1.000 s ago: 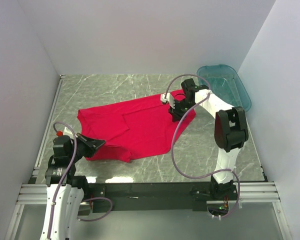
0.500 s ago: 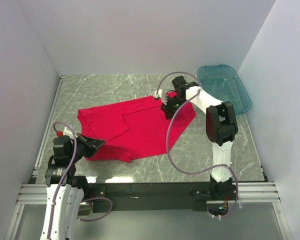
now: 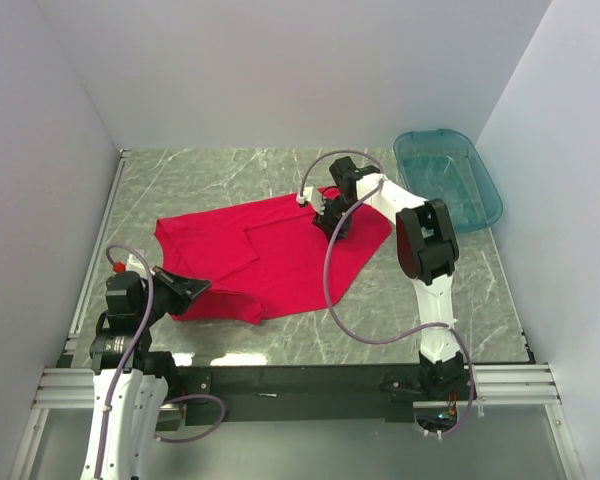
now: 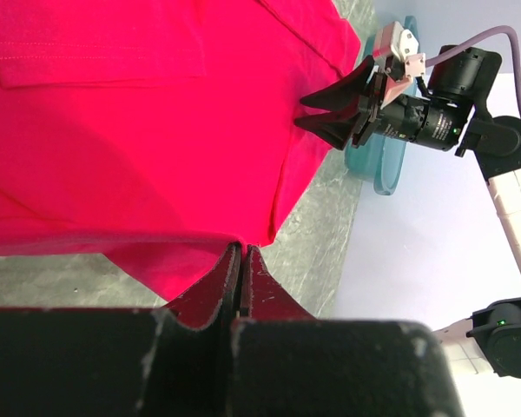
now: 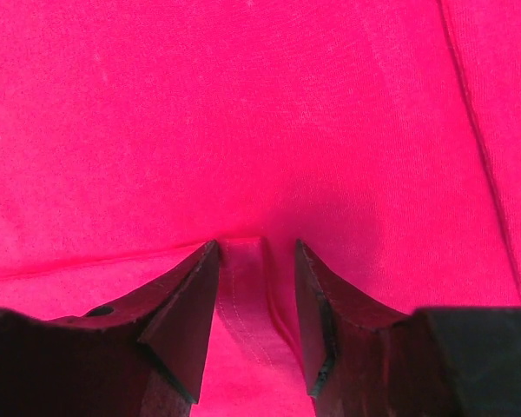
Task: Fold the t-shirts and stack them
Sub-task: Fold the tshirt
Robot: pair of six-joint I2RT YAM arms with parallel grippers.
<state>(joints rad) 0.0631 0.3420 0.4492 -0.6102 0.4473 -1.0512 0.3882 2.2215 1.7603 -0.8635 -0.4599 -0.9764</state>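
Observation:
A single bright red t-shirt (image 3: 280,250) lies spread on the marbled table, with a folded flap near its left half. My left gripper (image 3: 202,287) is at the shirt's near-left edge, jaws shut on the hem (image 4: 241,249). My right gripper (image 3: 326,220) reaches down onto the shirt's far-right part. In the right wrist view its fingers (image 5: 256,245) stand apart, pressed to the cloth (image 5: 243,113), with a stitched hem band lying loose between them. The left wrist view shows the right gripper (image 4: 300,114) open at the shirt's (image 4: 139,130) far edge.
A teal translucent basin (image 3: 450,180) stands at the back right corner, just past the right arm. White walls enclose the table on three sides. Bare marbled table (image 3: 400,300) shows near the right arm's base and behind the shirt.
The right arm has swung left across the shirt's far-right part, and its jaws have opened a little wider. The left arm and the shirt's near edge have stayed put.

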